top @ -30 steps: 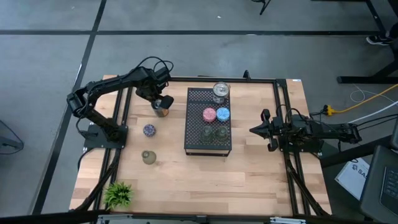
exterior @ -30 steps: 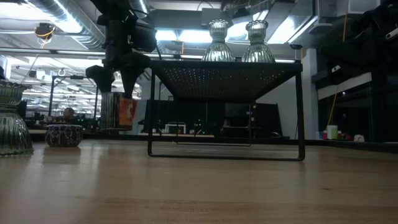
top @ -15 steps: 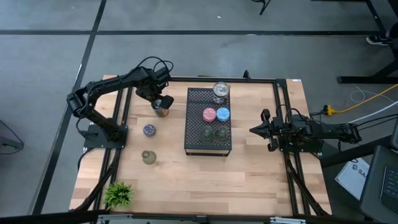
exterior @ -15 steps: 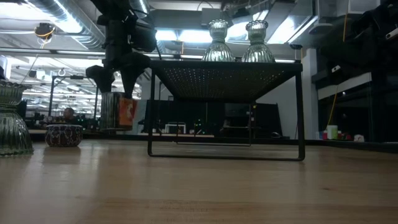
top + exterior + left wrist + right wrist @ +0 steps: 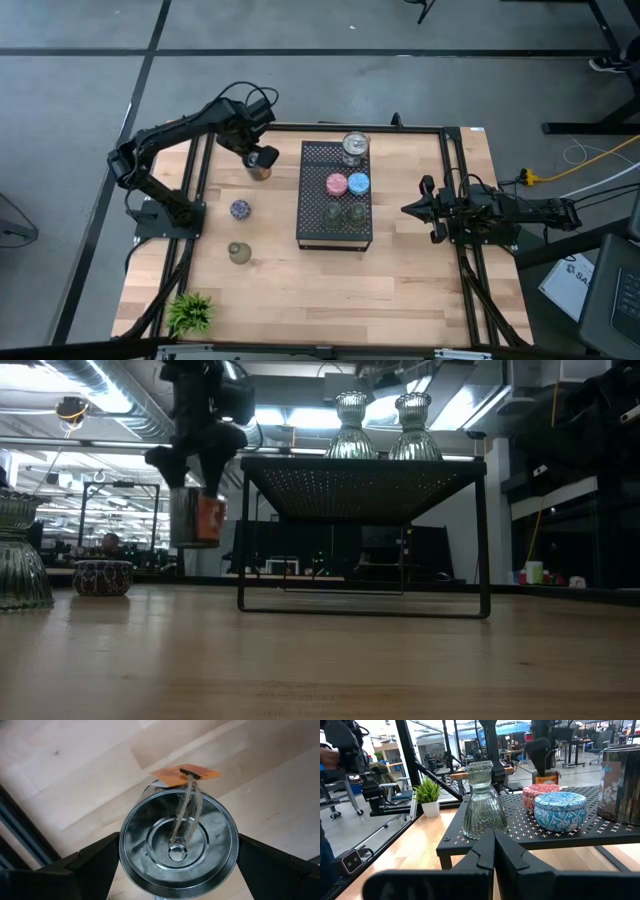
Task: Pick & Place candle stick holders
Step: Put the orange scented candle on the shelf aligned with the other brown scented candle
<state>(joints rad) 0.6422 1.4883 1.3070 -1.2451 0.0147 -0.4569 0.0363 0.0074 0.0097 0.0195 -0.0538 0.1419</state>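
My left gripper (image 5: 193,463) clamps a silvery tin holder (image 5: 195,518) with jaws wide, clear above the wooden table (image 5: 300,290), left of the black tray (image 5: 335,235); my right gripper (image 5: 412,209) rests closed.

The left claw (image 5: 262,160) is hiding most of the silvery tin (image 5: 261,174) from above, and the picture's edge is cutting off the glass holder (image 5: 18,555) in the low view.
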